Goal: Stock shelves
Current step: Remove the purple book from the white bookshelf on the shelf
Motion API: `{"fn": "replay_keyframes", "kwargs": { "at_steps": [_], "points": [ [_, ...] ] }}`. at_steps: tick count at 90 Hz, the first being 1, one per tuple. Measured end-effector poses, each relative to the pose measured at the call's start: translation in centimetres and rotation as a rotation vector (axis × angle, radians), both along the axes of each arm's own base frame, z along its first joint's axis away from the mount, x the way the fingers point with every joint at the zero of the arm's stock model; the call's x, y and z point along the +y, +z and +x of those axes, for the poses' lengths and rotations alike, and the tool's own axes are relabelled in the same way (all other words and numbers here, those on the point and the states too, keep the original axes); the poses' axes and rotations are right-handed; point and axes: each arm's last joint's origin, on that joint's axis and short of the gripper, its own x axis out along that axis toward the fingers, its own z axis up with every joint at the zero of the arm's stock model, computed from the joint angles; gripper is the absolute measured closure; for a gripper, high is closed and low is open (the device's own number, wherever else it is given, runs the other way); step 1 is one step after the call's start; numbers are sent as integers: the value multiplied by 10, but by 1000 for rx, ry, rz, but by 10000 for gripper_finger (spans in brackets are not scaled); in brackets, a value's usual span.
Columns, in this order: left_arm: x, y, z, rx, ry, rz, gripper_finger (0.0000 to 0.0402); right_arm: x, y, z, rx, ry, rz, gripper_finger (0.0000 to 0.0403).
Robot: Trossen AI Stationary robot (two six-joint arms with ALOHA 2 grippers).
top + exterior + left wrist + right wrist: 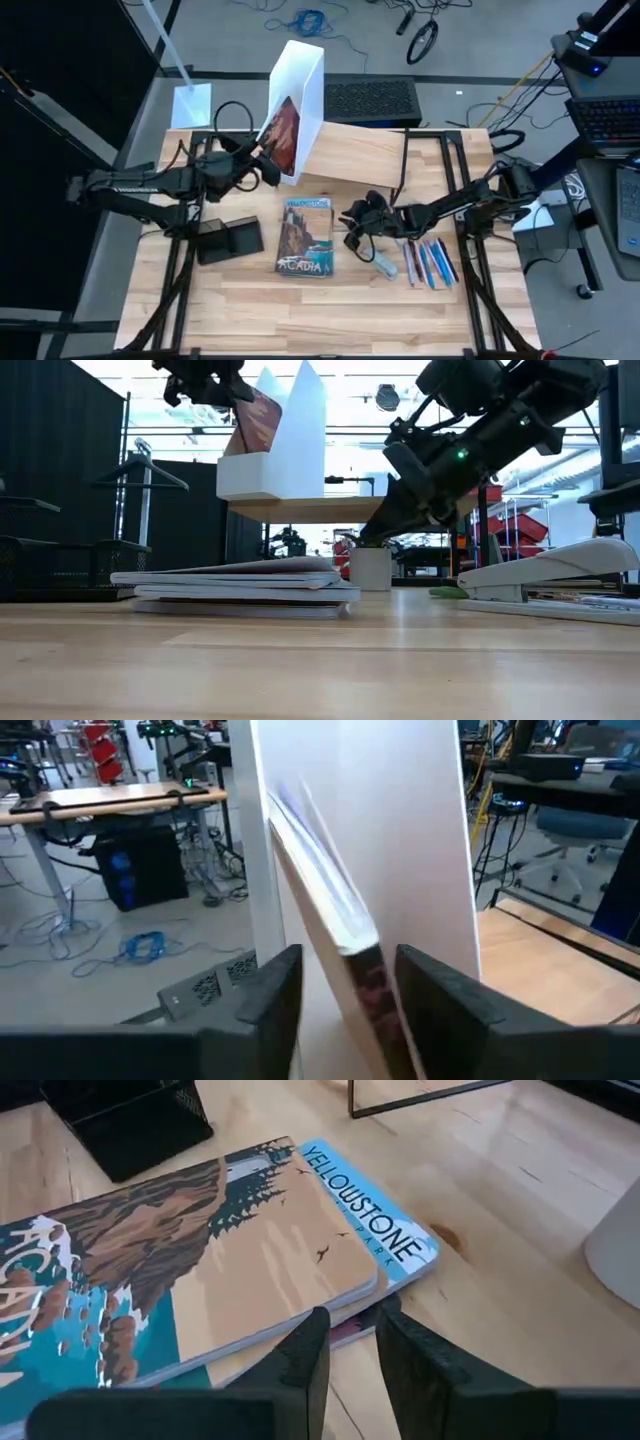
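Observation:
The shelves (pixel 370 150), a low light-wood riser, stand at the table's far side with a tall white file box (pixel 300 90) on top. A red-covered book (pixel 283 135) leans tilted out of that box, and my left gripper (pixel 262 160) is open around it. A stack of flat books (pixel 305 237) lies mid-table, "Yellowstone" (pixel 370 1220) among them. My right gripper (pixel 350 1345) hovers at the stack's right edge with its fingers narrowly apart. I cannot tell whether it touches the stack. My left gripper has the red book's near edge (pixel 365 970) between its two open fingers, which lie across that edge. It comes roughly level from the table's left. The book (pixel 255 420) is lifted clear of the table and tilted, its far part inside the file box.
A black organizer tray (pixel 230 240) sits left of the stack. Pens (pixel 430 262) and a stapler (pixel 550 570) lie at the right, with a small white cup (pixel 370 568) by my right gripper. Bare wood lies along the near edge.

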Motion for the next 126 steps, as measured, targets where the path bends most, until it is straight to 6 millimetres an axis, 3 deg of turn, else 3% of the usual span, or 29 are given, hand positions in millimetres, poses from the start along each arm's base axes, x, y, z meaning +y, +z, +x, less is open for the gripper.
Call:
{"fn": "replay_keyframes", "kwargs": {
  "at_steps": [17,25,63,92,126],
  "points": [
    [1,3,0,-20,1,12,371,0,0,0,0,-3,5,332],
    [1,5,1,-28,-3,30,392,0,0,0,-2,-3,5,332],
    [-3,26,-6,-129,-51,112,393,0,0,0,-2,0,10,332],
    [-14,76,-37,-147,-99,257,395,1,0,0,12,50,9,332],
    [-41,104,-61,-93,-584,245,396,3,16,-1,-16,136,3,332]
  ]
}}
